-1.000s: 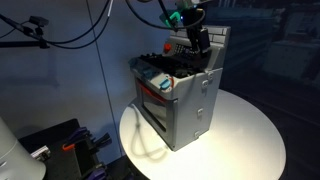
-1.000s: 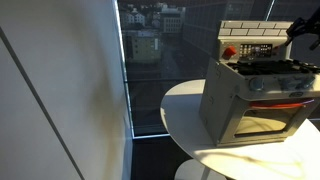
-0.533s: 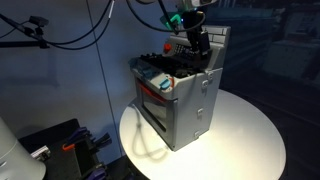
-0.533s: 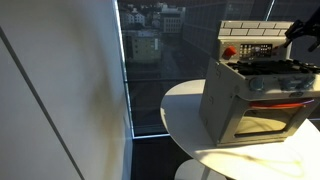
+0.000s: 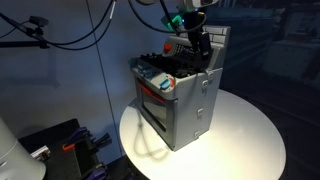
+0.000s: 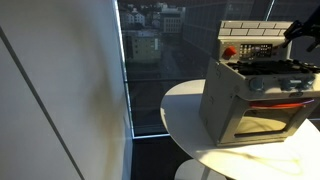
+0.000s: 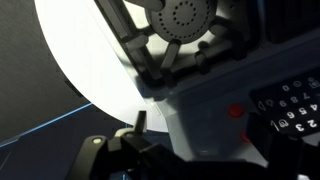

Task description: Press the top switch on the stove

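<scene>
Stove (image 5: pixel 185 105) of grey metal stands near the middle of a round white bench (image 5: pixel 250 135). Its oven door with red trim faces one camera at an angle, and its plain side panel catches the light. In both exterior views the black burners lie along its top and a brick-patterned back panel rises behind them. In an exterior view the same stove (image 6: pixel 255 95) sits at the right of the picture with a small red spot on the back panel, and the bench (image 6: pixel 185 110) curves out beneath it.

The end effector (image 5: pixel 201 40) hangs over the rear of the stove top, close to the back panel, with a green part (image 5: pixel 172 18) showing on the wrist above it. In an exterior view the end effector (image 6: pixel 303 28) is only a dark shape at the right edge, level with the upper part of the back panel. Its fingers are apart, though it is dark and small in both exterior views, and the wrist view shows only blurred black parts at the bottom.

The wrist view looks down on a round perforated burner (image 7: pixel 182 18) framed by black grate bars. A red button (image 7: pixel 237 112) sits just beside a dark control strip (image 7: pixel 292 105) bearing white numerals.

Dark cables (image 5: pixel 70 35) loop above the stove, and a window (image 6: pixel 150 45) shows city buildings.
</scene>
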You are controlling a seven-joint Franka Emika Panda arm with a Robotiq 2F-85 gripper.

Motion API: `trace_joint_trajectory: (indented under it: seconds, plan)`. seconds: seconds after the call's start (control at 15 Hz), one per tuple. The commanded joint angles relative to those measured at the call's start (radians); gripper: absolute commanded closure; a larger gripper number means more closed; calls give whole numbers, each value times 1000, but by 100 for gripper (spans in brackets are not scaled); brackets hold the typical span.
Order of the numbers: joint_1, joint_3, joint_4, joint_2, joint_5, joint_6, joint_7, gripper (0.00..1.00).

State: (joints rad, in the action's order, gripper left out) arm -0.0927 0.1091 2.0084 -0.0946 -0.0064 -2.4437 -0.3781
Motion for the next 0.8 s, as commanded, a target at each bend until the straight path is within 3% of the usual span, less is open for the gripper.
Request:
trace_joint_trajectory:
  seconds: [0.0,0.73]
  plan:
    - [-3,3,-42,-29,22,-5,34,0]
    - [-2,3,-77,-60,29,4,33,0]
